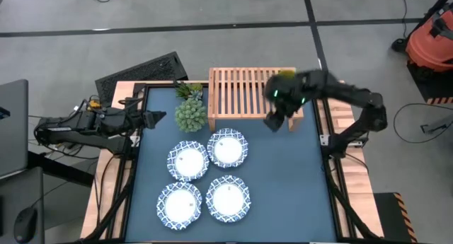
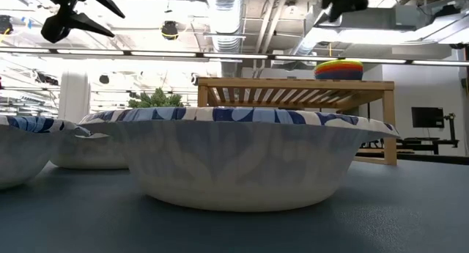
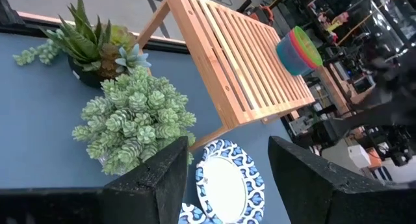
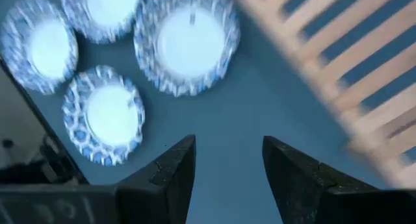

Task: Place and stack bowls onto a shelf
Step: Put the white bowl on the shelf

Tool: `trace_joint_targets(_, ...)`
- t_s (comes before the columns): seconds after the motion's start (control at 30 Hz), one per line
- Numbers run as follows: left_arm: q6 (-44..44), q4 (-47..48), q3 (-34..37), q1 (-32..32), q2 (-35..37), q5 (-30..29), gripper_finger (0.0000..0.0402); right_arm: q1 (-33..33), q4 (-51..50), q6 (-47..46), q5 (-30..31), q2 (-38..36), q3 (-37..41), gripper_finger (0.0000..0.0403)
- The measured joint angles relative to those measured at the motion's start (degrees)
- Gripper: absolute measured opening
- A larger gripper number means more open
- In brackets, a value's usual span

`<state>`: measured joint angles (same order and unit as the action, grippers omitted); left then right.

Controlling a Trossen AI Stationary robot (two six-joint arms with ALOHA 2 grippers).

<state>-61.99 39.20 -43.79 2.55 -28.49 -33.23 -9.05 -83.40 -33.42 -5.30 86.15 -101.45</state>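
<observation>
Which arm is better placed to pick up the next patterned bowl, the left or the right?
Probably the right. The right gripper hangs open beside the shelf, close to the nearest patterned bowl. The left gripper waits open at the table's left edge, to the left of the plants.

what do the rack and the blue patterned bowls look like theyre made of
The shelf looks like light unfinished wood, perhaps bamboo: pale slats with visible grain on short side legs. The patterned bowls seem to be paper or thin moulded pulp, though melamine is possible: matte printed blue-and-white walls and a thin, slightly wavy rim with no glaze shine.
</observation>
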Motion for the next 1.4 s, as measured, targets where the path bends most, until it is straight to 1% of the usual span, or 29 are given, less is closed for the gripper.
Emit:
trace_joint_targets(0.07,0.0,0.4,0.0,0.0,0.0,0.7,0.0197,3.3,1.5,-4.1,0.8,-0.9,3.8,0.0203)
trace_joint_targets(0.17,0.6,1.6,0.0,0.0,0.0,1.6,0.0197,7.4,6.6,-11.7,1.2,-3.5,10.6,0.0203)
trace_joint_targets(0.3,1.0,2.7,0.0,0.0,0.0,1.8,0.0197,11.6,17.8,-23.3,2.1,-8.0,22.3,0.0203)
trace_joint_targets(0.4,2.1,2.6,0.0,0.0,0.0,1.8,0.0197,13.5,28.4,-31.7,2.8,-10.3,31.9,0.0203)
trace_joint_targets(0.5,3.8,2.6,0.0,0.0,0.0,1.8,0.0197,14.4,39.3,-39.0,4.3,-10.1,40.5,0.0203)
trace_joint_targets(0.57,4.8,2.6,0.0,0.0,0.0,1.8,0.0197,14.7,46.4,-42.2,5.1,-9.6,45.1,0.0203)
trace_joint_targets(0.67,5.9,2.6,0.0,0.0,0.0,1.8,0.0197,14.6,56.5,-46.2,7.2,-6.6,49.5,0.0203)
trace_joint_targets(0.77,6.2,3.4,0.0,0.0,0.0,1.8,0.0197,14.6,60.9,-47.9,9.1,-2.7,51.2,0.0203)
trace_joint_targets(0.87,6.2,5.3,0.0,0.0,0.0,2.0,0.0197,14.5,64.2,-48.6,9.0,1.5,51.2,0.0203)
trace_joint_targets(1.0,6.1,7.0,0.0,0.0,0.0,2.2,0.0197,14.5,71.0,-49.3,8.7,6.8,51.3,0.0203)
trace_joint_targets(1.07,6.1,7.0,0.0,0.0,0.0,2.2,0.0197,14.4,74.7,-49.8,8.6,8.3,51.1,0.0203)
trace_joint_targets(1.17,6.1,7.2,0.0,0.0,0.0,2.2,0.0197,14.1,76.6,-50.9,8.5,10.3,50.9,0.0203)
trace_joint_targets(1.3,6.1,7.7,0.0,0.0,0.1,2.4,0.0197,13.7,76.1,-52.1,8.8,11.8,50.7,0.0201)
trace_joint_targets(1.4,5.8,8.0,0.0,0.0,0.0,2.5,0.0197,13.0,74.4,-52.8,8.5,12.3,50.8,0.0182)
